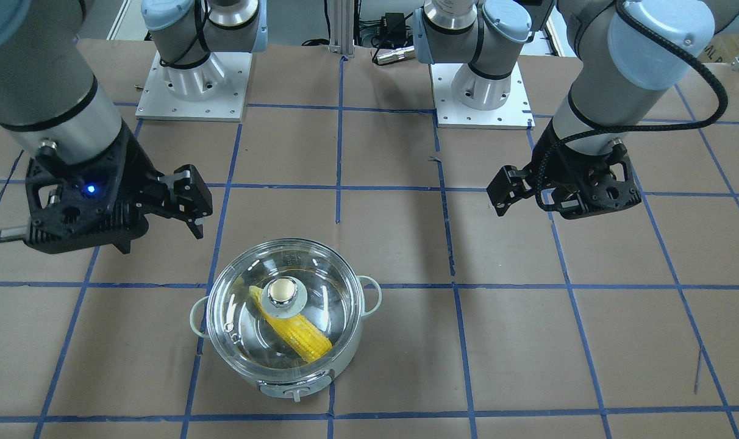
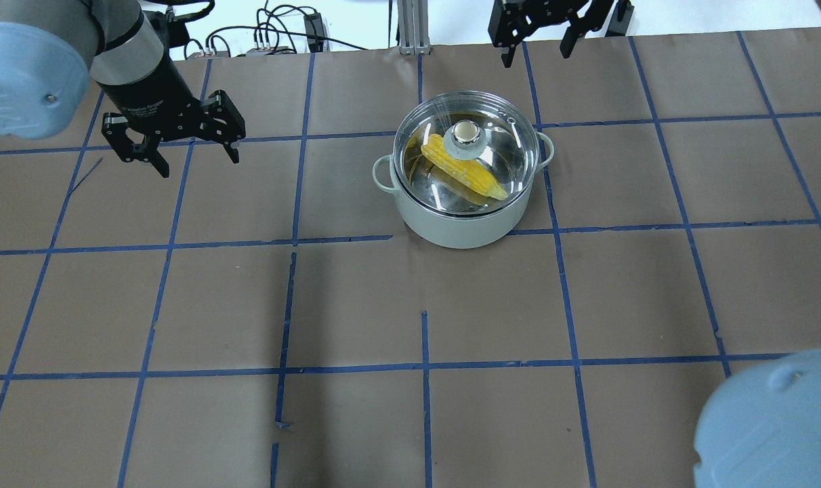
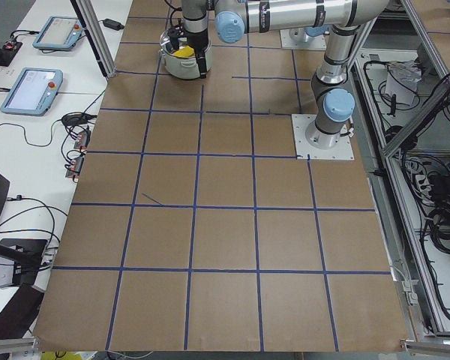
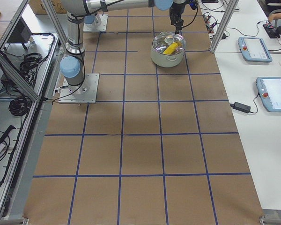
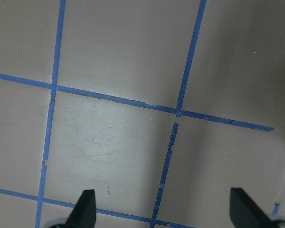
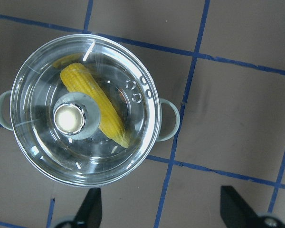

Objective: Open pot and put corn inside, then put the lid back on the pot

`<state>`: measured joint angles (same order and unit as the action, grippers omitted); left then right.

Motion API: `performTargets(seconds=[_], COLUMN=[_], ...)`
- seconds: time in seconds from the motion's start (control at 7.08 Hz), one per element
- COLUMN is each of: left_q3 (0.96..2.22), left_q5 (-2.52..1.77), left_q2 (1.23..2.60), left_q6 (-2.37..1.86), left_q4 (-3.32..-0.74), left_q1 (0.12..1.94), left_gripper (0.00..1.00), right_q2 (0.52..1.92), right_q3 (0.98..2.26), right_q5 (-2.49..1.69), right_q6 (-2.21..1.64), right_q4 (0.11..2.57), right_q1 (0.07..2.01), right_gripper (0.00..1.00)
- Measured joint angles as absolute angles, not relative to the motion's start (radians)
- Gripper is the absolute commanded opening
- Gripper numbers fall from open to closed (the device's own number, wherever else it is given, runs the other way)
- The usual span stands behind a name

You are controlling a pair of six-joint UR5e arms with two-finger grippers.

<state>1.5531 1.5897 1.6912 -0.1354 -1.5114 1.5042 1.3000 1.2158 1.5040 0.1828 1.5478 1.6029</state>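
Note:
The pale mint-white pot (image 1: pixel 287 385) stands on the table with the clear glass lid (image 1: pixel 327 286) seated on it. The yellow corn (image 1: pixel 299 336) lies inside, seen through the glass. The pot (image 2: pixel 465 232), lid (image 2: pixel 512 146) and corn (image 2: pixel 475 179) also show in the overhead view, and the lid (image 6: pixel 133 142) and corn (image 6: pixel 97 99) in the right wrist view. My right gripper (image 2: pixel 534 54) is open and empty, raised beyond the pot; its fingertips (image 6: pixel 90 204) frame the view's bottom edge. My left gripper (image 2: pixel 197 159) is open and empty, far from the pot over bare table.
The table is brown paper with a blue tape grid (image 2: pixel 424 369). The two arm bases (image 1: pixel 189 85) stand on white plates at the robot's side. Tablets (image 4: pixel 274 93) and cables lie on a side bench beyond the table edge.

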Motion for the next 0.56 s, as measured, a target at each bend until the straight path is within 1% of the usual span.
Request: performTargets(seconds=[0.28, 0.56], left_q3=[1.553, 1.552], left_q5=[1.594, 1.596], left_q2=[1.683, 1.673], left_q6=[-0.12, -0.116], left_q4=[-1.516, -1.542], left_q1=[1.503, 1.502], left_gripper=[1.0, 1.0], right_q2=[1.424, 1.486], right_q3=[1.355, 1.421], right_q5=[1.508, 1.518], right_q6=[0.192, 0.192], right_q4=[1.5, 1.412], right_q1=[1.593, 1.587], right_gripper=[0.95, 0.96])
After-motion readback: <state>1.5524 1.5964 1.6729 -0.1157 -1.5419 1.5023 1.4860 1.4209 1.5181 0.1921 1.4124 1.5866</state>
